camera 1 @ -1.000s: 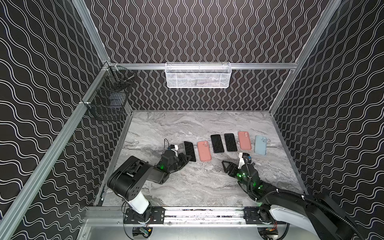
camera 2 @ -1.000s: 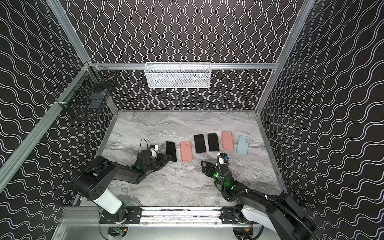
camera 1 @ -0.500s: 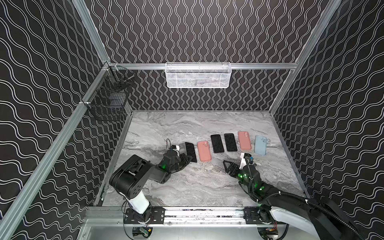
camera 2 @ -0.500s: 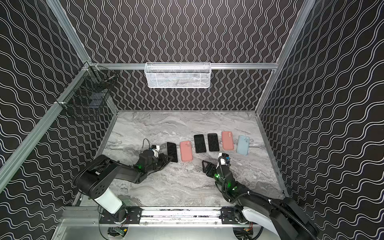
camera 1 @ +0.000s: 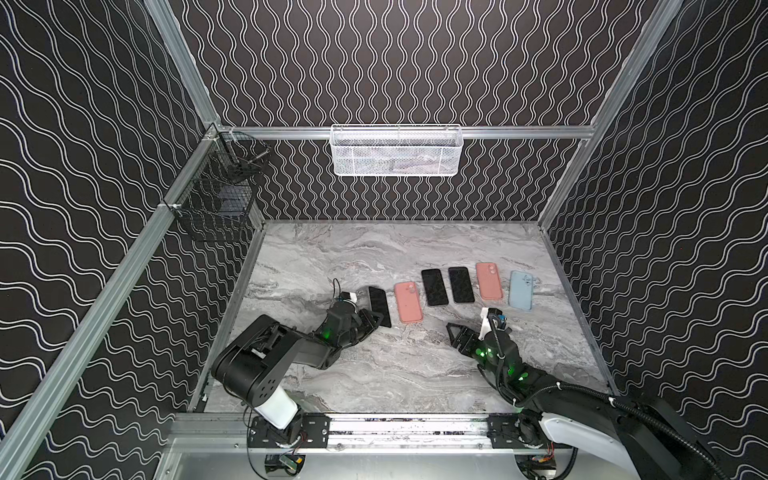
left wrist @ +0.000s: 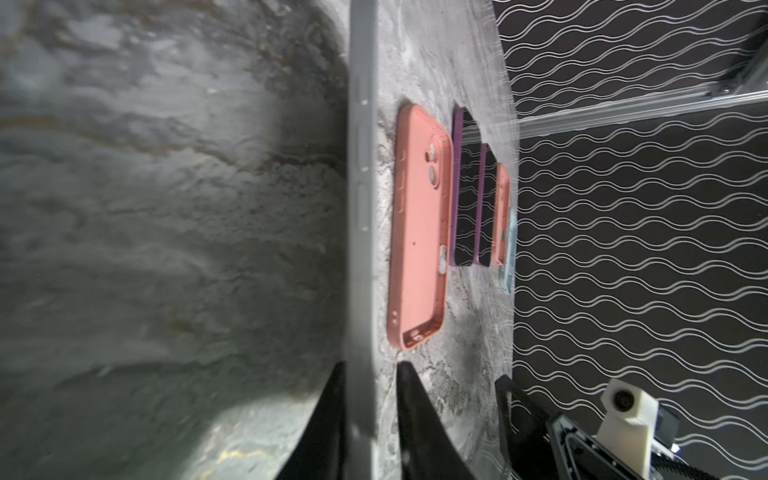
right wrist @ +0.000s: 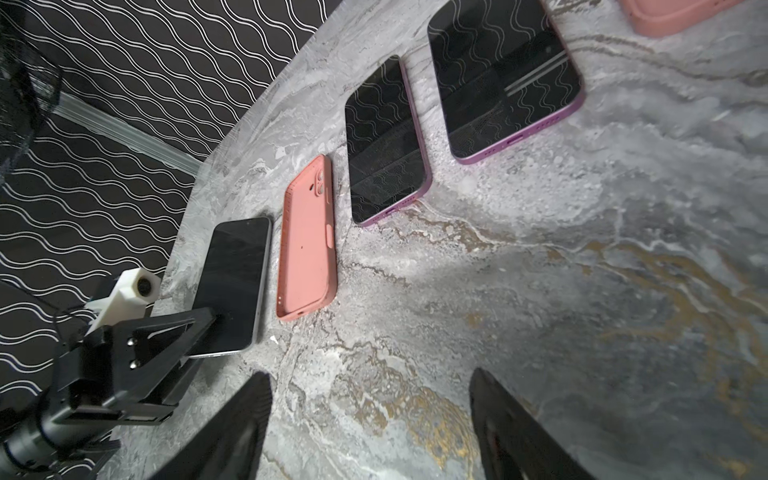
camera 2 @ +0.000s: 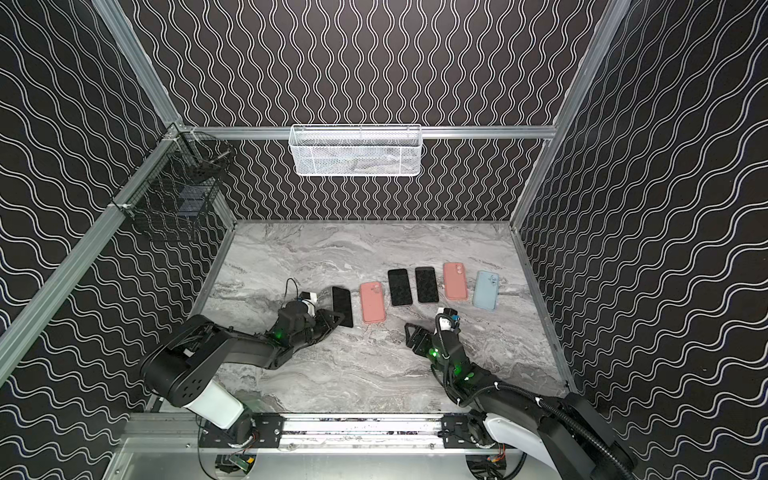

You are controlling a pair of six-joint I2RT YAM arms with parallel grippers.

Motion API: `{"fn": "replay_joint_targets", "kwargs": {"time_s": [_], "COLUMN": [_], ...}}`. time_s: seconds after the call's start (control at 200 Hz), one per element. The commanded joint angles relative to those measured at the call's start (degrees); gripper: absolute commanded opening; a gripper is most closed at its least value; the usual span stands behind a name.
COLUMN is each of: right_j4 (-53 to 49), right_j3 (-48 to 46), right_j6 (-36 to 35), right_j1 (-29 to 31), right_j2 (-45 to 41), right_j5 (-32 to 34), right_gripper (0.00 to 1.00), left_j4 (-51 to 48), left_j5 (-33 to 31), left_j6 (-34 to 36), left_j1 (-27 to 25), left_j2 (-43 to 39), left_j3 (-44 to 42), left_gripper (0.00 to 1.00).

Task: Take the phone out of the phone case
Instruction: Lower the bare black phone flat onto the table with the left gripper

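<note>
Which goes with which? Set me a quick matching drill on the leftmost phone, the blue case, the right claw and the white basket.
Things: 1 leftmost phone; 2 blue case; 3 right claw; 4 white basket.
States: A hangs up at the back; B right end of the row; C open, holding nothing; D near end between the fingers of the left claw.
Pairs: 1-D; 2-B; 3-C; 4-A.

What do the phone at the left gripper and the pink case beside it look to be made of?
Pink case: probably silicone or soft plastic with a matte finish. It shows no glare and has rounded moulded rims and cut-outs.
Phone: the face is glossy glass, dark and mirror-like. Its frame is silver-grey with a satin sheen, likely metal, though coated plastic can't be ruled out.
</note>
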Motion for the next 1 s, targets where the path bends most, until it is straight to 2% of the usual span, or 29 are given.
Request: {"fn": "replay_joint_targets", "kwargs": {"time_s": [0.0, 0.275, 0.45, 0.991], "right_j4": [1.84, 1.08, 1.22, 0.18], "right_j3": [0.32, 0.66, 0.46, 2.32], "right_j6": [0.15, -0.22, 0.21, -1.12], "right_j1": [0.01, 0.01, 0.02, 0.03], "right_j2": [0.21, -0.53, -0.56, 0.32], "right_j5": [-0.33, -0.38, -0.2, -0.29], "right_gripper": [0.77, 0.78, 0.78, 0.78], "left_j4": [1.18, -1.32, -5.86, -8.3], "left_j5": [-1.02, -2.1, -3.17, -3.21], "left_j6": [0.5, 1.01, 2.76, 3.81], "left_j1": [-0.02, -0.1, -0.11, -0.14], "left_j2": [-0.03, -2.32, -4.79, -6.2], "left_j3": [-0.38, -1.15, -0.56, 0.01], "left_gripper": [0.31, 0.37, 0.37, 0.38]}}
